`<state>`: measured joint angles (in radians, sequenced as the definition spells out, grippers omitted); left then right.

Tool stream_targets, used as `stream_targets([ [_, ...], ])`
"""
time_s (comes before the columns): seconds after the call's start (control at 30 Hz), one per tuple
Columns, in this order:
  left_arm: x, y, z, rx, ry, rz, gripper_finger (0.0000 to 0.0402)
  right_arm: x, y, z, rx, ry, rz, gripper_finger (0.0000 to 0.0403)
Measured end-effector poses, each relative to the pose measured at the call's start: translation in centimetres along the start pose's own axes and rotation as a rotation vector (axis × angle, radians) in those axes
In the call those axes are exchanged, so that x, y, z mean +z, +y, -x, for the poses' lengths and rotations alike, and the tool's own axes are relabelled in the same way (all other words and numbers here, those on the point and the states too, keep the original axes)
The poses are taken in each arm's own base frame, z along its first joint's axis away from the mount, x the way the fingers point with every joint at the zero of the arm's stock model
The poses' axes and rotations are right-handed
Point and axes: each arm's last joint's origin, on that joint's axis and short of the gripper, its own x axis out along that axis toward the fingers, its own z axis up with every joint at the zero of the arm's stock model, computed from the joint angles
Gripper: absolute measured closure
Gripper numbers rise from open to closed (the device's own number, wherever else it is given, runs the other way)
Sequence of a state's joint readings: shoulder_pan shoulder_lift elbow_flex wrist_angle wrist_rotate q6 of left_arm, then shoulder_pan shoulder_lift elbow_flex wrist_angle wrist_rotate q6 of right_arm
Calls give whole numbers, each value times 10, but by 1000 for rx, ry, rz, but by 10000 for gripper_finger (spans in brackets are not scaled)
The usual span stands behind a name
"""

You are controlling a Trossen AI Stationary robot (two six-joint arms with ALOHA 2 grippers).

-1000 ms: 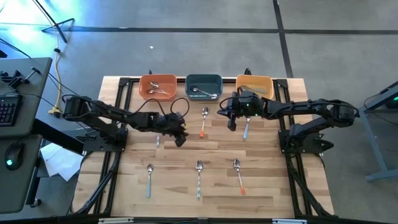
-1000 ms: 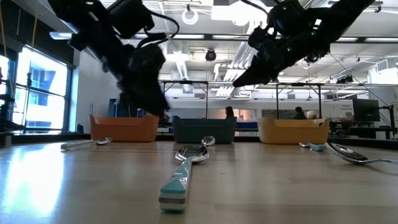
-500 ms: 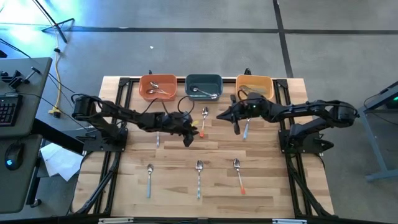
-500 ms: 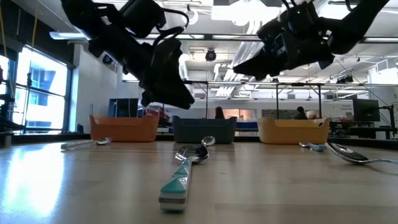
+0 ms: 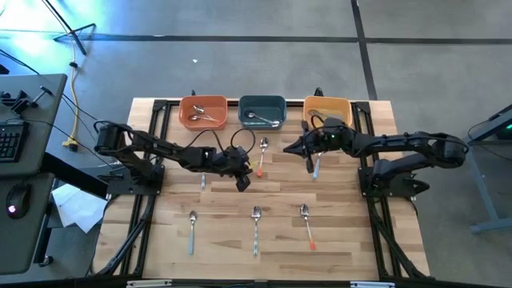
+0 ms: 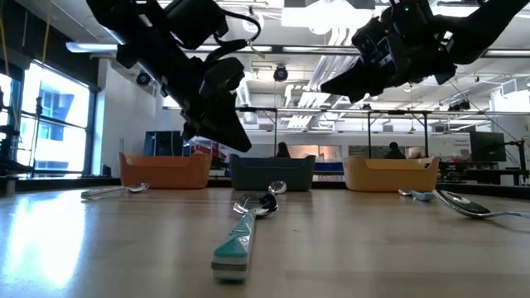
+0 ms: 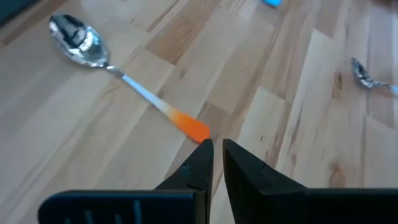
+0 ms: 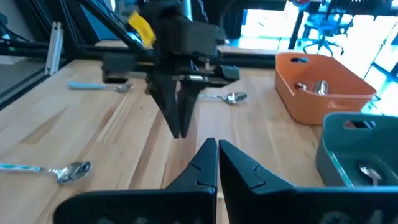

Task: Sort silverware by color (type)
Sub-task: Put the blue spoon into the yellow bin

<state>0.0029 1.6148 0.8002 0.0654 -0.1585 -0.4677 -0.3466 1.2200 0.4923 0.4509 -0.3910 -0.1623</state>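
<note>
Blue handle cut off—spoon or fork unclear.

Orange-tipped silver spoon, pale wood table

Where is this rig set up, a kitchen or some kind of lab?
Most likely a robotics lab or open workshop, not a kitchen: bare concrete floor, exposed ceiling ducts and lights, and a desk with keyboard beside the wooden table.
</note>
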Motion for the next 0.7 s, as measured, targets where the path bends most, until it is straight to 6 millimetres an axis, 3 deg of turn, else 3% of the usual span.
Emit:
stream_targets([
  [0.4, -5, 6, -1, 48, 74, -46, 378, -3, 1, 4, -38, 61, -21, 403],
  [0.7, 6, 6, 4, 49, 175, -107, 378, -3, 1, 4, -39, 62, -25, 403],
])
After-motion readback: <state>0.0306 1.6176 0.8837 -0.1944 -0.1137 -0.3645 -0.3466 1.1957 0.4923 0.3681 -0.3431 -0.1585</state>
